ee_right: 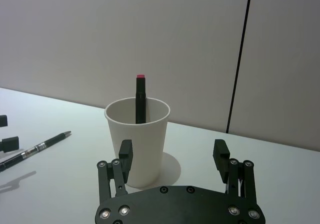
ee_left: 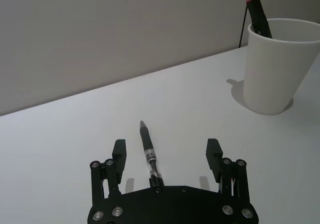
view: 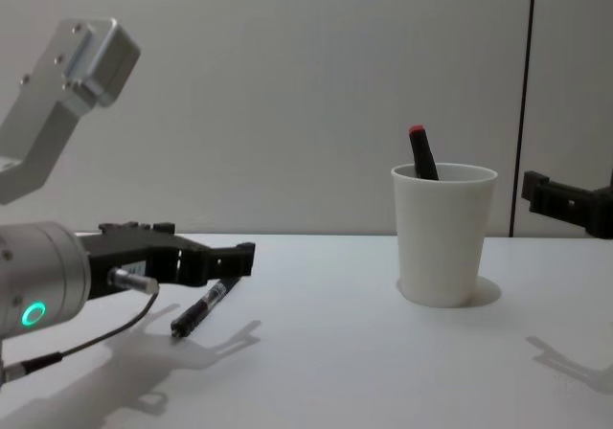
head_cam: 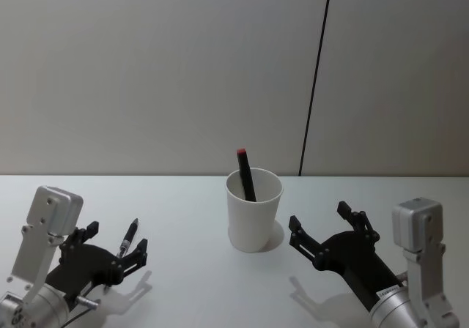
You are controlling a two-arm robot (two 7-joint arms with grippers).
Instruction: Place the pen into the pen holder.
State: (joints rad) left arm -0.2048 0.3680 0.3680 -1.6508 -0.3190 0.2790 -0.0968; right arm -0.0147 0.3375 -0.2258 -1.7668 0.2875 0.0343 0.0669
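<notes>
Two pincers hang low over the white bench, one on each side of the pen holder. The left pincer is open, its black fingers spread wide and gripping nothing. The pen, slim and black with a clear band along its barrel, lies flat on the bench in the gap between those fingers. It touches neither finger, its tip points away from the robot, and its rear end runs in under the pincer's palm. From the chest view the left pincer sits just above the pen, and both cast shadows on the bench.

The pen holder, a plain white paper cup, stands upright near the middle of the bench, to the right of the pen and well apart from it. A black marker with a red end leans inside it, the red end rising above the rim.

The right pincer is also open, fingers wide and empty. It hovers near the cup on its right side and faces it without touching it. A pale wall with a dark vertical seam stands behind the bench.
</notes>
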